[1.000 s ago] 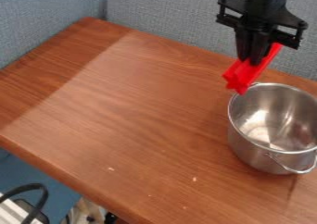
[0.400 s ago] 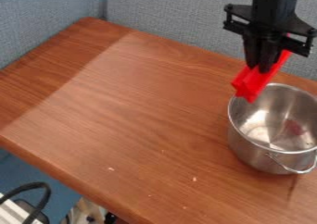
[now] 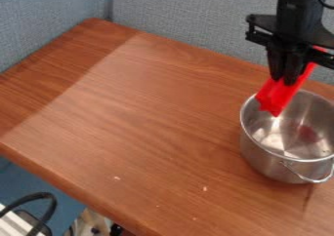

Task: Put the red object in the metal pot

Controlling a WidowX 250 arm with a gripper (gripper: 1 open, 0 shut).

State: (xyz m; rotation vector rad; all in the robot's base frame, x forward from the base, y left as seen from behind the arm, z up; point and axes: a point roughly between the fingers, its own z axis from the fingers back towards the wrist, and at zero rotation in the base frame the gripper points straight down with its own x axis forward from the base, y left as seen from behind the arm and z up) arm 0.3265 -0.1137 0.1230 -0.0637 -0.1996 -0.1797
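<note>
Counting: one red bar (image 3: pixel 278 92), one steel pot (image 3: pixel 290 136), one black gripper (image 3: pixel 287 70).
Fingers: pointing steeply down, clamped narrow on middle of red bar.
Red bar: hanging tilted below fingers, lower end over pot's far-left side, above the opening; contact with rim impossible to tell.
Pot: upright at right edge of desk, loop handle at front rim.
Desk (image 3: pixel 131 113): reddish-brown wood grain.
Room: blue-grey textured wall (image 3: pixel 53 11) behind desk; dark cables (image 3: pixel 26 216) below front edge.

Pot (image 3: pixel 290 135) at table's (image 3: pixel 117 103) right edge, block (image 3: pixel 279 92) above its rim.
</note>
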